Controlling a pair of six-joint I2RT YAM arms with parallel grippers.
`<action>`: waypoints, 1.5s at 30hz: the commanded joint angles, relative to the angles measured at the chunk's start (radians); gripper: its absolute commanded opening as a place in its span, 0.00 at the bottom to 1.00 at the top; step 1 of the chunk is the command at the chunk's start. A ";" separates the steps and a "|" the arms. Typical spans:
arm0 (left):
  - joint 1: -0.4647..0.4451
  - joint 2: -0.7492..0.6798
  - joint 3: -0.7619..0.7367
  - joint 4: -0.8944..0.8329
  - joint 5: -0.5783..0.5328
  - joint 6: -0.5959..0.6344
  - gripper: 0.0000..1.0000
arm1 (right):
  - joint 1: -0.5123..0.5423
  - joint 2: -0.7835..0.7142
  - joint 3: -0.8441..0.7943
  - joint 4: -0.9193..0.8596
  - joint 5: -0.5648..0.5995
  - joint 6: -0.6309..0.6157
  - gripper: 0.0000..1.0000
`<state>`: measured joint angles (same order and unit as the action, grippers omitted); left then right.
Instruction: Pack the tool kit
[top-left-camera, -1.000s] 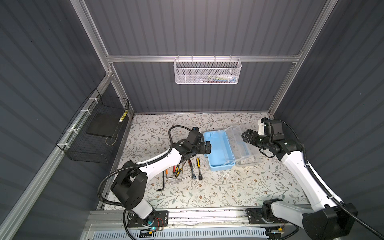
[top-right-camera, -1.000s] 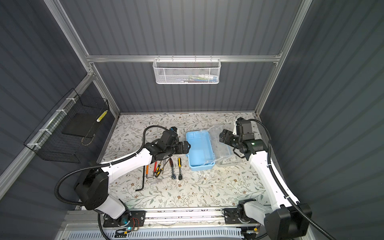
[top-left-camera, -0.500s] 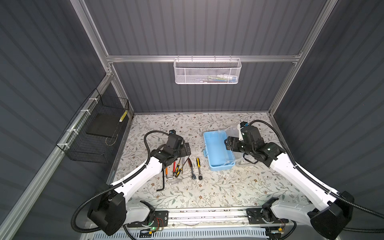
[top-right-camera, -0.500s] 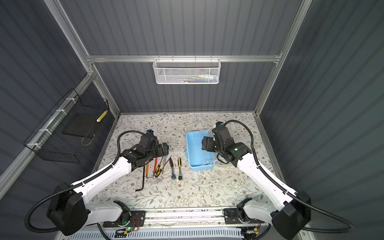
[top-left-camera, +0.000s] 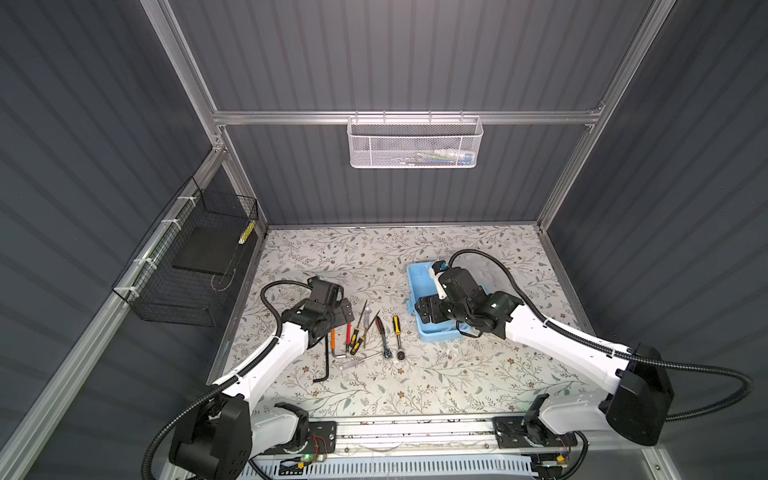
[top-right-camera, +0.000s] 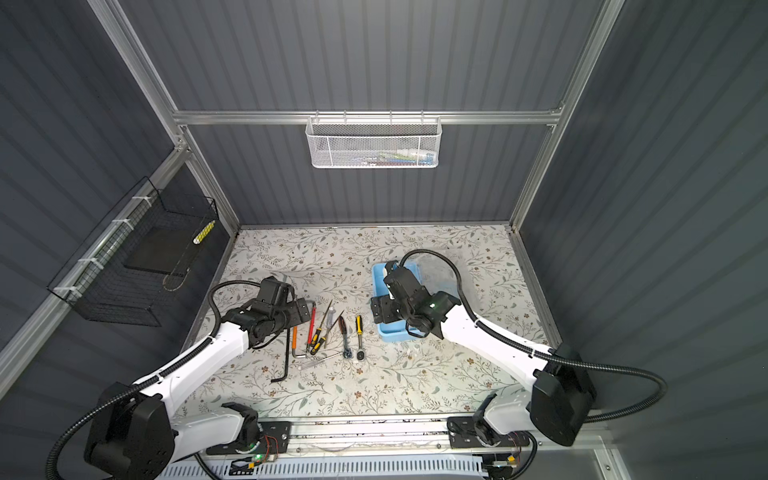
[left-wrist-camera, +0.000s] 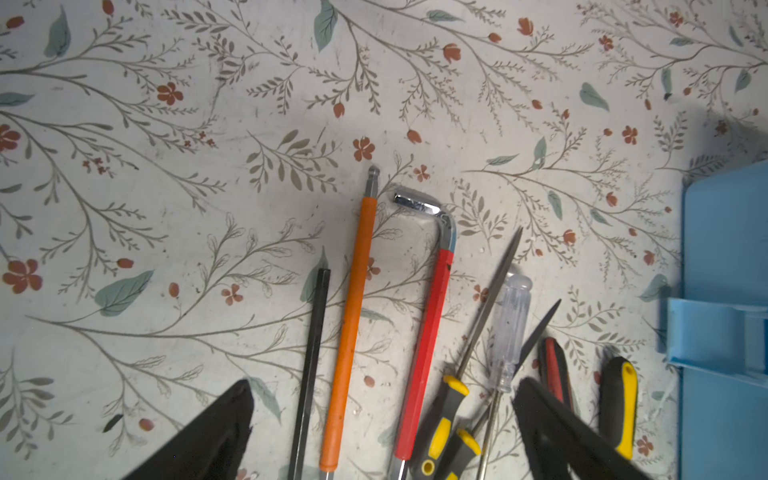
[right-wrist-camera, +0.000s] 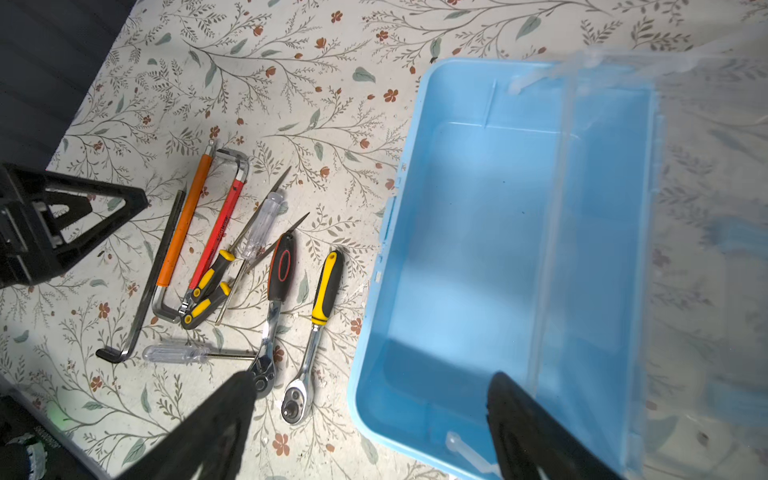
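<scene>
The light blue tool box (right-wrist-camera: 478, 249) sits on the floral table cover (top-left-camera: 374, 257), right of centre in both top views. Its clear lid (right-wrist-camera: 706, 166) is swung open on the side away from the tools, and the tray is empty. The tools lie in a loose row just beside the box, all on the cover:

- a black hex key (left-wrist-camera: 313, 353)
- an orange-sleeved hex key (left-wrist-camera: 353, 316)
- a red-sleeved hex key (left-wrist-camera: 432, 328)
- two yellow-and-black-handled drivers (right-wrist-camera: 212, 274), side by side
- a clear-handled screwdriver (left-wrist-camera: 513, 324)
- a second clear-handled screwdriver (right-wrist-camera: 174, 354), lying crosswise below the row
- a red-and-black-handled ratchet (right-wrist-camera: 282, 270)
- a yellow-and-black-handled ratchet (right-wrist-camera: 326, 286), nearest the box

Print on the red sleeve is too small to read.

The left gripper (left-wrist-camera: 384, 388) hangs over the hex keys with its jaws spread wide and grips nothing. The right gripper (right-wrist-camera: 372, 378) hangs over the box's tool-side wall with its jaws likewise wide apart and empty. In the right wrist view one of its fingers lies over the tray and the other near the ratchet heads.
</scene>
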<state>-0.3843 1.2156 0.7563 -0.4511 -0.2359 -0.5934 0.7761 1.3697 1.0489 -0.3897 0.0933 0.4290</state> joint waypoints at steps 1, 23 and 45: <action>0.006 0.026 0.002 -0.017 0.038 0.037 0.89 | 0.003 0.001 -0.012 0.058 0.015 -0.002 0.89; 0.004 0.389 0.172 0.063 0.141 0.137 0.41 | -0.117 -0.041 -0.063 0.062 -0.012 -0.020 0.95; -0.036 0.592 0.189 0.057 0.085 0.141 0.16 | -0.313 -0.169 -0.167 0.058 -0.084 -0.029 0.96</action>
<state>-0.4141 1.7618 1.0008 -0.3435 -0.1875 -0.4454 0.4824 1.2285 0.9047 -0.3222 0.0185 0.4099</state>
